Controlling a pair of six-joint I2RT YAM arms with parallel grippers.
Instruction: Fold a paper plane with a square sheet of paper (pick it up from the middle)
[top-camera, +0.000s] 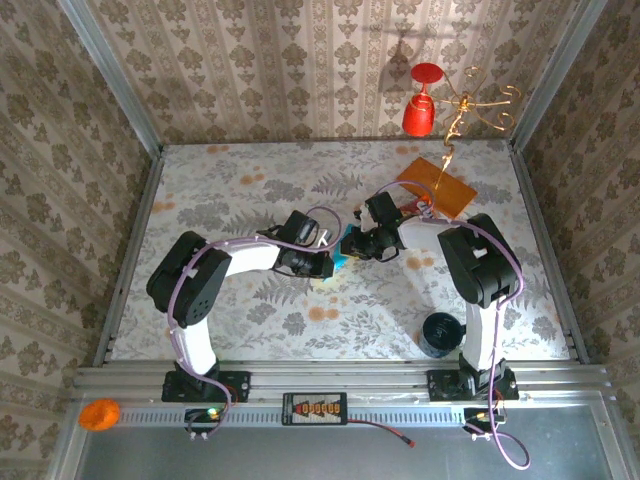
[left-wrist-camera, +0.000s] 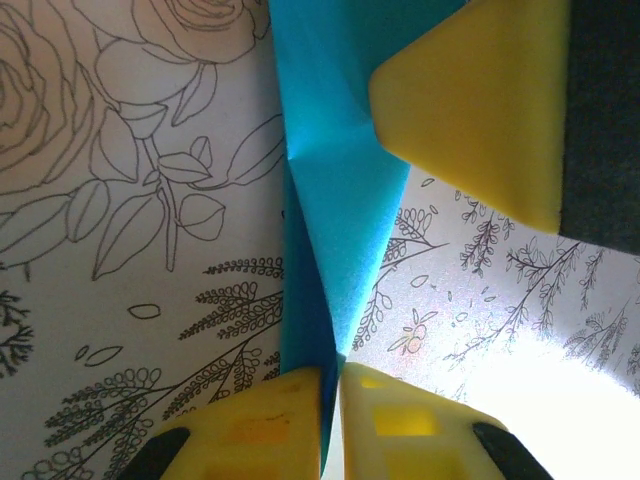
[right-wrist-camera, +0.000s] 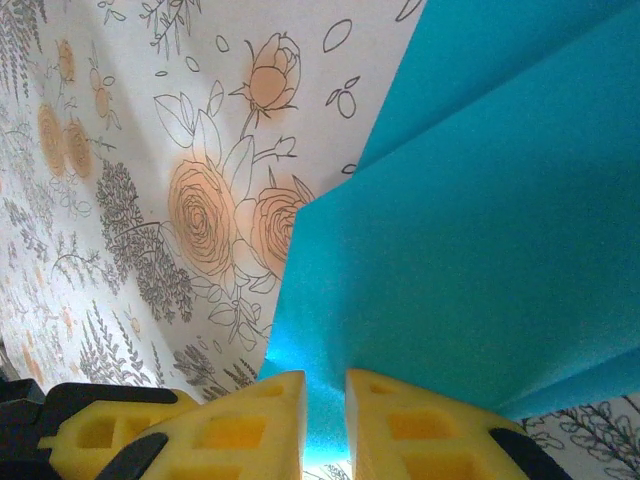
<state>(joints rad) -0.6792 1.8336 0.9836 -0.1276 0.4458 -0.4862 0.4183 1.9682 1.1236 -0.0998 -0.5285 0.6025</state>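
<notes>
The square sheet of paper (top-camera: 344, 257) is teal-blue and folded into creased layers, between both arms at mid-table. My left gripper (left-wrist-camera: 331, 405) is shut on a narrow folded edge of the sheet (left-wrist-camera: 330, 200). The right gripper's yellow finger (left-wrist-camera: 475, 100) shows just beyond. My right gripper (right-wrist-camera: 325, 420) is slightly open over the sheet's wide layered part (right-wrist-camera: 480, 220), with the left gripper's finger (right-wrist-camera: 100, 440) at its side. From above, the left gripper (top-camera: 328, 263) and the right gripper (top-camera: 353, 246) almost touch. Whether the paper has the paper plane's dart shape I cannot tell.
An orange card (top-camera: 437, 184) lies at the back right, under a gold stand with a red goblet (top-camera: 423, 100). A black cup (top-camera: 437, 333) stands by the right arm's base. An orange object (top-camera: 98, 413) sits off the table's near left corner.
</notes>
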